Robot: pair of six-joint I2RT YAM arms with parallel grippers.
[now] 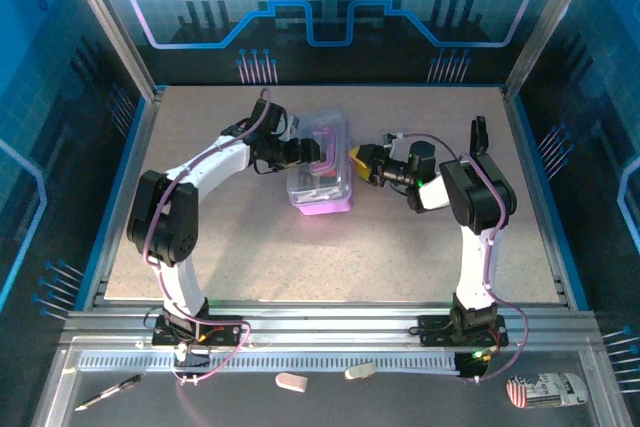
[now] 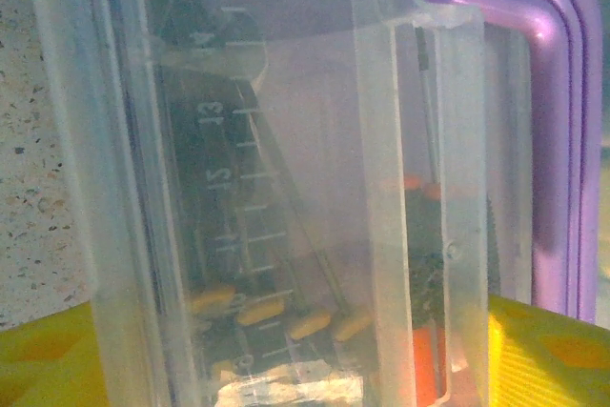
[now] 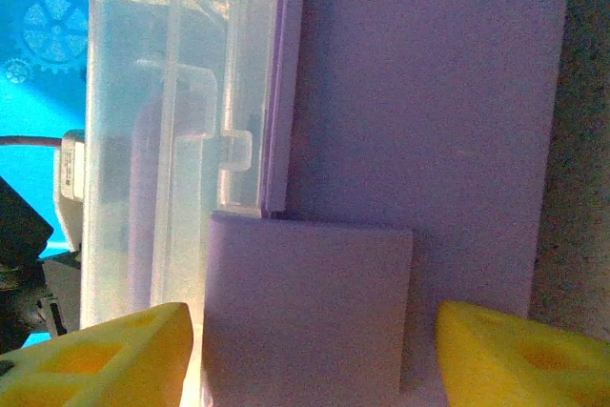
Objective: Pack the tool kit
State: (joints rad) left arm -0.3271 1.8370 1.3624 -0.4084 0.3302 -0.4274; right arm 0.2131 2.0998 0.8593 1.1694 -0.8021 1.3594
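The tool kit (image 1: 322, 177) lies mid-table, a translucent case with a purple base (image 3: 429, 92) and clear lid (image 3: 162, 92). My left gripper (image 1: 303, 152) comes in from the case's left. In the left wrist view its yellow fingers (image 2: 48, 359) press both outer walls of the lid beside the purple handle (image 2: 558, 140), so the left gripper (image 2: 295, 331) is shut on the case. Through the lid I see screwdrivers (image 2: 286, 316) with yellow and orange parts. My right gripper (image 1: 358, 160) is at the case's right side. Its jaws stand open around the purple latch (image 3: 305, 312), right gripper (image 3: 315, 331).
Blue enclosure walls and metal posts ring the speckled table (image 1: 420, 247). On the near shelf below the arm bases lie a pen (image 1: 108, 392), two small pale blocks (image 1: 291, 382) and a patterned pouch (image 1: 545, 390).
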